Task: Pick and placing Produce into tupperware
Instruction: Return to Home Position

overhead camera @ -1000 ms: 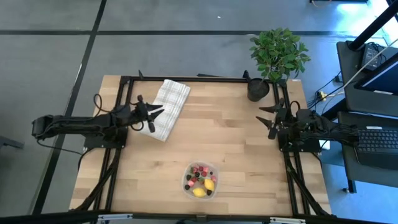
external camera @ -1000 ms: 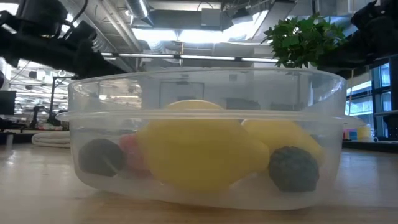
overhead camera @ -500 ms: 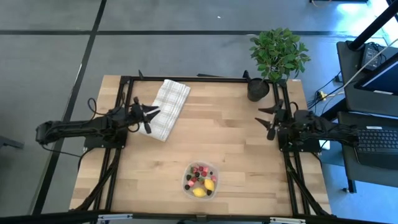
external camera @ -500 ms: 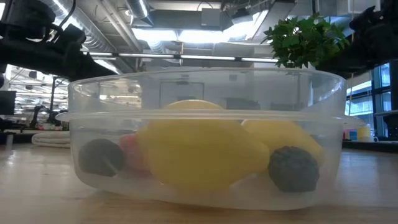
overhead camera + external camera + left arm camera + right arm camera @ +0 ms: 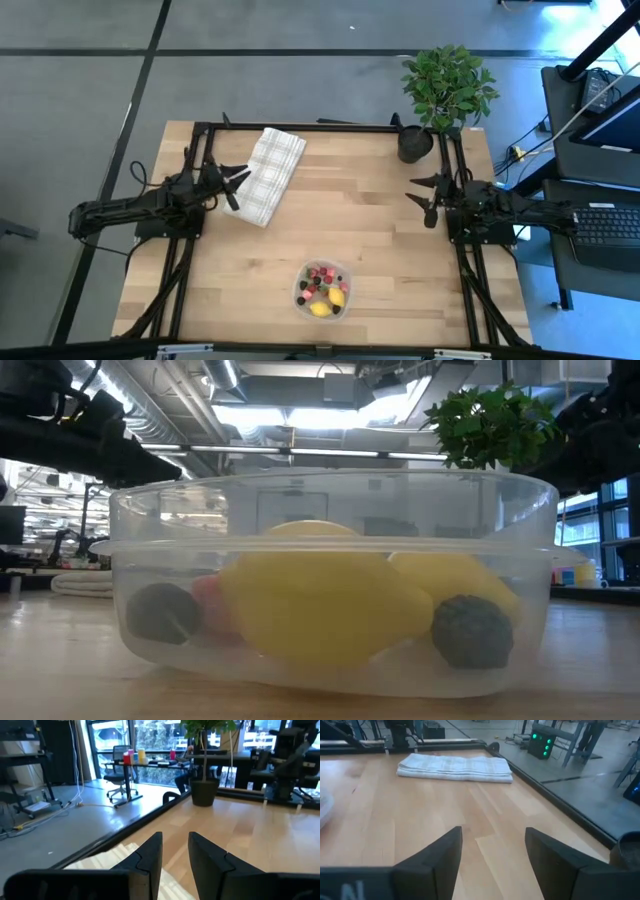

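The tupperware point(image 5: 296, 291), a small round clear bowl, stands on the wooden table near its front edge. The produce point(image 5: 322, 285) lies inside it: red, pink and dark little balls and two yellow lemon-like pieces point(image 5: 320, 605). In the low view the tupperware's wall point(image 5: 330, 510) fills the picture. My left gripper point(image 5: 240, 185) hovers open at the table's left side, over the left edge of a folded checked cloth point(image 5: 270, 175), with nothing between its fingers point(image 5: 175, 840). My right gripper point(image 5: 420, 198) hovers open at the table's right side, also empty point(image 5: 494, 832).
A green plant in a black pot point(image 5: 414, 143) stands at the far right corner, just beyond my right gripper. The checked cloth lies at the far left. A black frame point(image 5: 300, 126) runs along the table's edges. Bare wood lies between the two grippers.
My left gripper has drawn back toward the table's left edge, its arm folding in, and stays open. My right gripper has sunk a little toward the table. The tupperware and the produce have kept still.
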Robot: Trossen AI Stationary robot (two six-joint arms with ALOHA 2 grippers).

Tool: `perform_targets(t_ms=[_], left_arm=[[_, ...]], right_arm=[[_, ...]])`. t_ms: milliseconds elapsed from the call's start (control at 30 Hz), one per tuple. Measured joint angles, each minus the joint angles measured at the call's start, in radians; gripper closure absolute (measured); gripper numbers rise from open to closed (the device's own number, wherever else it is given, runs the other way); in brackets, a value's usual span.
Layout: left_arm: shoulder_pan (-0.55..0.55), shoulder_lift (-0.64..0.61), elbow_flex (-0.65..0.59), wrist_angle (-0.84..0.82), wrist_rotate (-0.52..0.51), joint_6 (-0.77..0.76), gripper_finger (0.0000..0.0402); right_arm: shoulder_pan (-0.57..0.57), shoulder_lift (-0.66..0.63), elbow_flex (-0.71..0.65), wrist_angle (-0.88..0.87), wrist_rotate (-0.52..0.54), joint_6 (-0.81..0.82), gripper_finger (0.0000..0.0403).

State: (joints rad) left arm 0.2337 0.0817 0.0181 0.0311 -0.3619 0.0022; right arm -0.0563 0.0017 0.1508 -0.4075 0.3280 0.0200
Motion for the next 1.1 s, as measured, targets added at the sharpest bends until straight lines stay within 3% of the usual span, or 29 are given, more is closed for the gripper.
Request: perform_targets(t_ms=[400,833,967,1100], left_arm=[[0.009,-0.012,0.001,0.001,-0.041,0.032,0.0315],[0.024,-0.012,0.001,0.002,-0.041,0.087,0.0315],[0.024,-0.012,0.001,0.003,-0.041,0.087,0.0315],[0.023,-0.012,0.001,0.003,-0.041,0.087,0.0315]], right_arm=[[0.0,-0.001,-0.059,0.159,-0.084,0.024,0.0184],[0.0,0.0,-0.061,0.18,-0.099,0.028,0.0184],[0.0,-0.001,-0.06,0.282,-0.205,-0.064,0.0184],[0.0,-0.001,-0.06,0.308,-0.221,-0.104,0.0184]])
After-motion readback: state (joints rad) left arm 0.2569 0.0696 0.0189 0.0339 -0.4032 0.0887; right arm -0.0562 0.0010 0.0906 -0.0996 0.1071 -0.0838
